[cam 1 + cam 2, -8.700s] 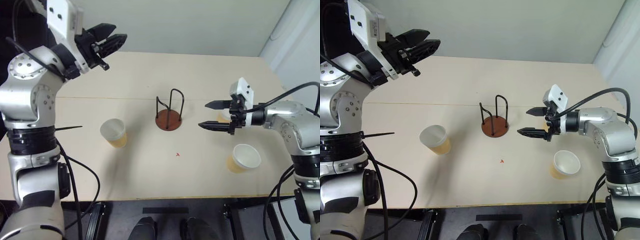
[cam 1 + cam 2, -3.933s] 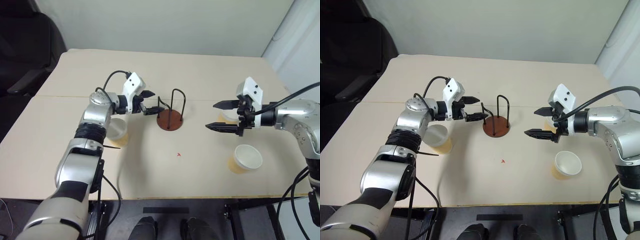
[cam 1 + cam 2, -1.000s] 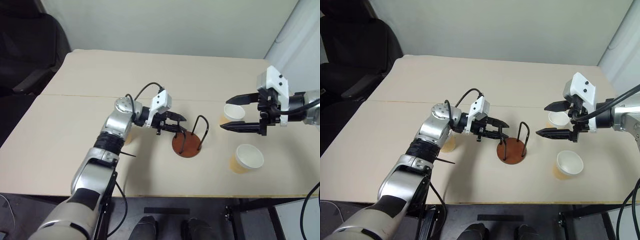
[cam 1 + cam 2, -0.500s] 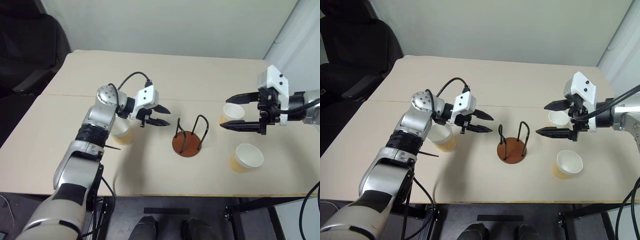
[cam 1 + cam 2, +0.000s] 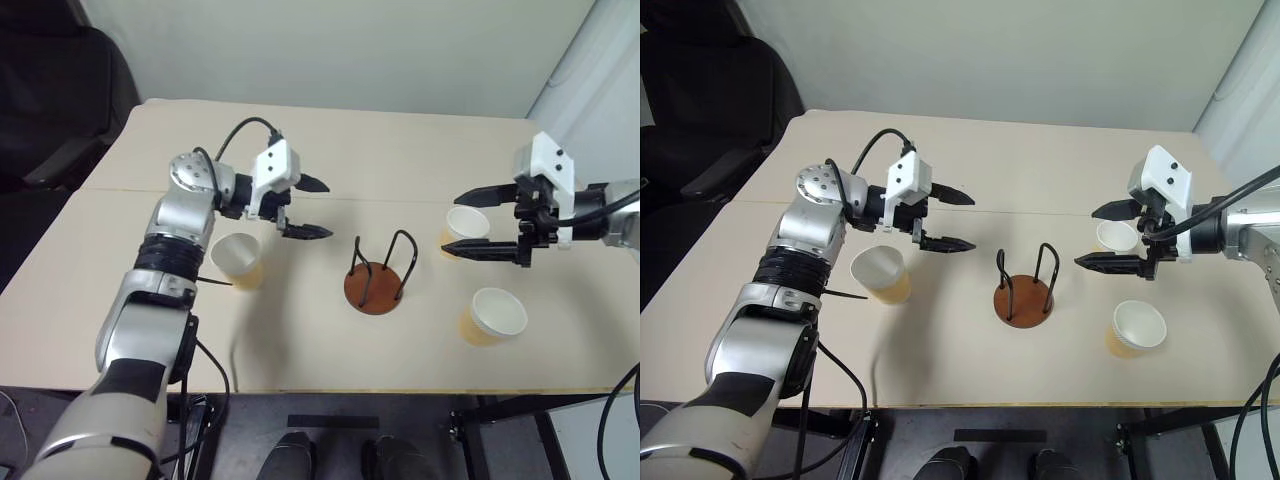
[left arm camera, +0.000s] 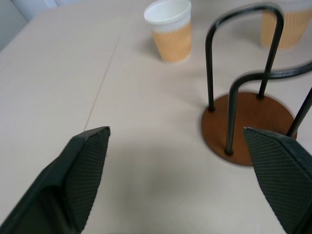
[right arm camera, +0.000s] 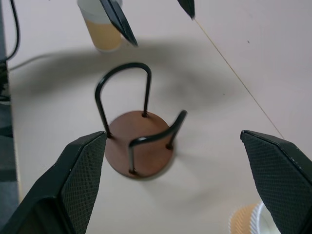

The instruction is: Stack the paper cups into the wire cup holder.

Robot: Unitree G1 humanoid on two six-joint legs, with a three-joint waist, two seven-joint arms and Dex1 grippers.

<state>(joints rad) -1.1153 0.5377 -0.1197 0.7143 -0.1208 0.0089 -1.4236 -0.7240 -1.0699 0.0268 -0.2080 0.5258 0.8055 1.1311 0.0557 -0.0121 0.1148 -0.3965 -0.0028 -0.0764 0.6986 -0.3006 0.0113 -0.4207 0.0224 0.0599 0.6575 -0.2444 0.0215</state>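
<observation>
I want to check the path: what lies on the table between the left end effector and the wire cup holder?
Only bare tabletop lies between the left end effector and the wire cup holder, as the left eye view shows.

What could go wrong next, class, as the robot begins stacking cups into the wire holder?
The open left gripper hangs beside the nearest cup; a careless descent could tip it. The wire cup holder is light and empty, so a cup catching a loop may drag it. The right gripper could knock its two close cups.

I see bare desk behind the wire cup holder — open passage. Its upright loops block low approaches; cups flank it on both sides.
</observation>
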